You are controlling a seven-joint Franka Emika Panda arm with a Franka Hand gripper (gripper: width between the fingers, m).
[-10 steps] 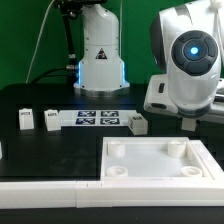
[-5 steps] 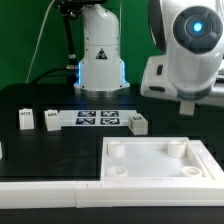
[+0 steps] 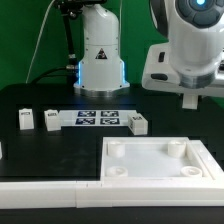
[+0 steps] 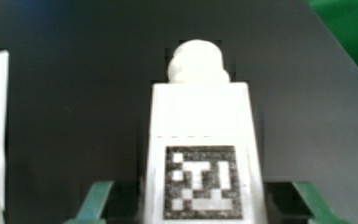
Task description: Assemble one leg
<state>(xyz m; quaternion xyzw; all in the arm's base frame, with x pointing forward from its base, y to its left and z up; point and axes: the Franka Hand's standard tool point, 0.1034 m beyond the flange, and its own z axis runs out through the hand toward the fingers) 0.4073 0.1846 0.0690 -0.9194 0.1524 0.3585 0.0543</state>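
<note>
Clamping the leg [image 4: 202, 120] by its tagged end, the pincer [image 4: 204, 205] is leaving the rounded tip free, probably for insertion.

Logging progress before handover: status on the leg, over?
Pincer shut on the leg, high above the table. Not yet at the panel. Three loose pegs beside the marker board; nothing blocking.

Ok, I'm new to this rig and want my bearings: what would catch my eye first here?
The arm's bulky white head hangs high on the exterior view's right, above the large white panel with round corner sockets. In the wrist view, a tagged leg fills the picture between the fingers of the gripper; it is gripped.
</note>
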